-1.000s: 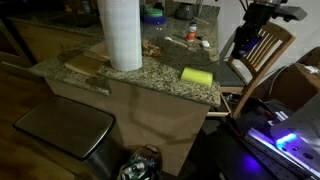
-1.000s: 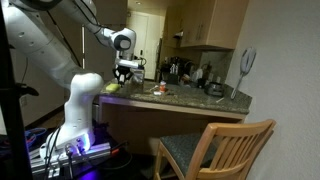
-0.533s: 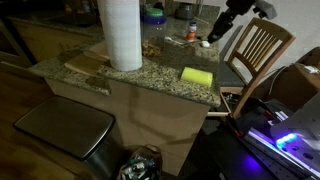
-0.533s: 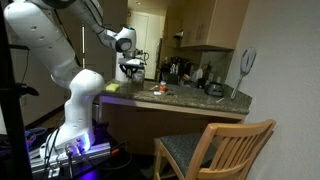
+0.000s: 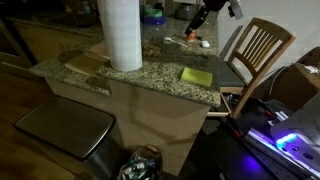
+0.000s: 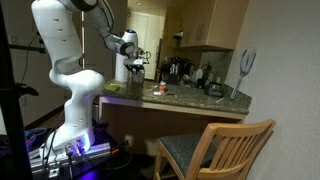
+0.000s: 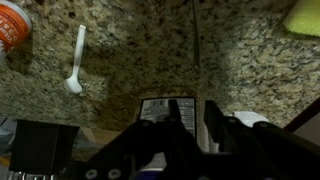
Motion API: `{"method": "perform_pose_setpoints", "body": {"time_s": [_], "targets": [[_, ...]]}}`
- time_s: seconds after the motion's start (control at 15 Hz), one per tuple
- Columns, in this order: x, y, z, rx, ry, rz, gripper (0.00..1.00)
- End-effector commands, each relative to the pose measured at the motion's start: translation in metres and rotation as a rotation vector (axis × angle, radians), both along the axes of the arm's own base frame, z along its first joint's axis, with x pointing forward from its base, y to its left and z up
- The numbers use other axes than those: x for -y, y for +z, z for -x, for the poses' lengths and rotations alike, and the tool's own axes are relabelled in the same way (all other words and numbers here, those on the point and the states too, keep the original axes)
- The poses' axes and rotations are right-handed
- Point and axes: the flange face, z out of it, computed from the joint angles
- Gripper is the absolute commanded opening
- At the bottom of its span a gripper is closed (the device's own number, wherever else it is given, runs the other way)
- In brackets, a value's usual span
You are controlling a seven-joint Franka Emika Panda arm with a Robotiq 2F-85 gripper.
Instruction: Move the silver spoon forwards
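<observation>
The silver spoon [image 7: 75, 62] lies on the speckled granite counter [image 7: 130, 50] in the upper left of the wrist view, its handle pointing up and its pale oval bowl at the lower end. My gripper [image 7: 192, 106] comes in from the bottom edge, well to the right of the spoon and apart from it. Its dark fingers [image 7: 213, 120] stand partly open with a labelled item between them. In both exterior views the gripper [image 5: 205, 14] [image 6: 133, 70] hangs above the counter's back part. The spoon can be picked out in the first of them.
A yellow sponge [image 5: 197, 76] lies near the counter's front edge, also in the wrist view [image 7: 305, 15]. A tall paper towel roll [image 5: 120, 35] and a wooden board [image 5: 85, 62] stand further along. An orange-and-white round item [image 7: 12, 22] sits by the spoon. A wooden chair [image 5: 258, 48] stands beside the counter.
The arm has swung from beside the chair to over the back of the counter, near the small items there. The fingers have stayed partly open. Nothing on the counter has moved.
</observation>
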Motion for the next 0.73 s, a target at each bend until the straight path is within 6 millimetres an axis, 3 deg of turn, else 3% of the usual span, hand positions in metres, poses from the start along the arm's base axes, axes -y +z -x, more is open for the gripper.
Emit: {"method": "perform_pose_setpoints", "body": {"time_s": [0.0,0.07,0.13,0.67], "targets": [[0.019,-0.015,0.009,-0.071,-0.025,0.036,0.08],[0.007,-0.008,0.002,-0.038,-0.012,0.018,0.08],[0.008,-0.010,0.003,-0.044,-0.014,0.020,0.33],[0.006,-0.008,0.003,-0.041,-0.011,0.019,0.33]]}}
